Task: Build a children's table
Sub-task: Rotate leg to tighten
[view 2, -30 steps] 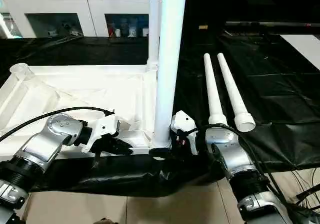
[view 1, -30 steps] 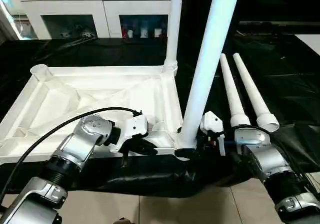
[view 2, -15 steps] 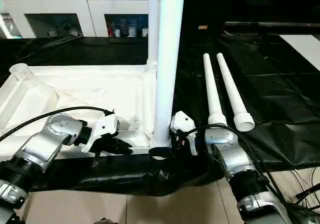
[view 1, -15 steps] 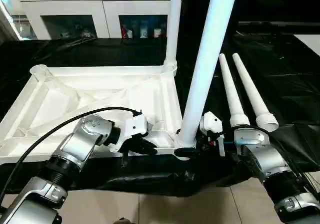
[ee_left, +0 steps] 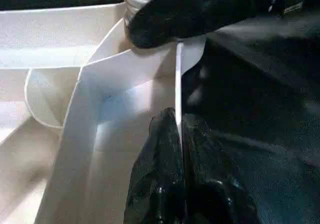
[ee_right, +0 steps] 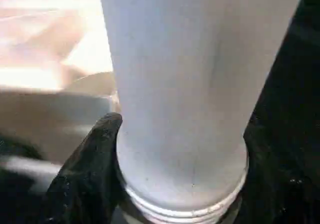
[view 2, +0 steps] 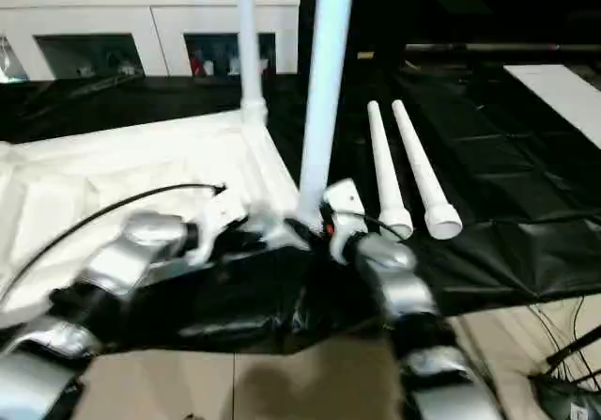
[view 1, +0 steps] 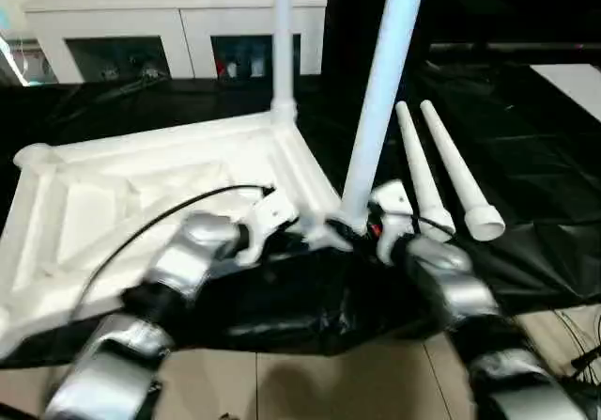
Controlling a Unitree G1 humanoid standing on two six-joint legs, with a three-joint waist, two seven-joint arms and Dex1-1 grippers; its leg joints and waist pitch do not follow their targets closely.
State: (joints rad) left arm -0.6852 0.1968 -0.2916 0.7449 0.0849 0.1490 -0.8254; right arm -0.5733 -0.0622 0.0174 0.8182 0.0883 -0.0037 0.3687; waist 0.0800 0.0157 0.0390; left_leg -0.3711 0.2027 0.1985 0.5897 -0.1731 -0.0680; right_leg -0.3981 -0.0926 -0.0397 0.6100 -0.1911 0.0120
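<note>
The white children's table top (view 1: 113,194) lies underside up on the black-draped work table, skewed to its edge. One leg (view 1: 281,44) stands in the far right corner socket. A second leg (view 1: 380,91) stands upright at the near right corner. My right gripper (view 1: 362,227) is shut on this leg's base; a black finger (ee_right: 95,154) presses each side of it. My left gripper (ee_left: 179,134) is shut on the thin rim of the top (ee_left: 125,83) beside that corner. Two loose legs (view 1: 418,171) (view 1: 457,171) lie side by side to the right.
A white cabinet (view 1: 178,25) stands behind the work table. The black cloth (view 1: 526,138) runs on to the right, and its front edge (view 1: 310,326) hangs over a tiled floor. A black cable (view 1: 160,218) loops over my left forearm.
The whole view has shifted. Measured against the loose legs, the top's near right corner, with its leg and both grippers, has moved away from me, and the top now lies skewed.
</note>
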